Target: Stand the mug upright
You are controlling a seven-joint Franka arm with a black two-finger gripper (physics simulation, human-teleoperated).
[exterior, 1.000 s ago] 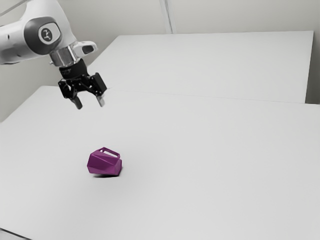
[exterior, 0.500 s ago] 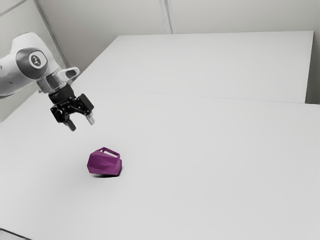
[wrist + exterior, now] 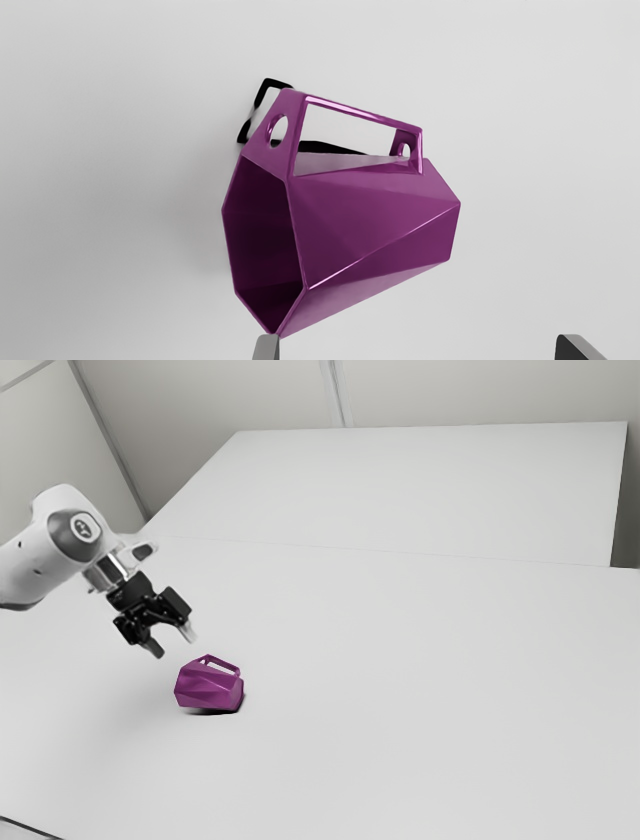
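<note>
Exterior view: gripper [image 3: 172,643] at left, 2 fingers wide apart, grasping 0 objects; mug [image 3: 208,689] on its side, lower left.

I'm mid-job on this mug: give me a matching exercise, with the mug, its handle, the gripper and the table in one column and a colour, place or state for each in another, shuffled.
1. Mug
2. Handle
3. Gripper
4. Table

A. Black, standing open
B. Pale, flat, beneath everything else listed
C. Lying on its side, its mouth facing sideways
D. An angular purple loop with a see-through gap

Pairs: 1-C, 2-D, 3-A, 4-B
</note>
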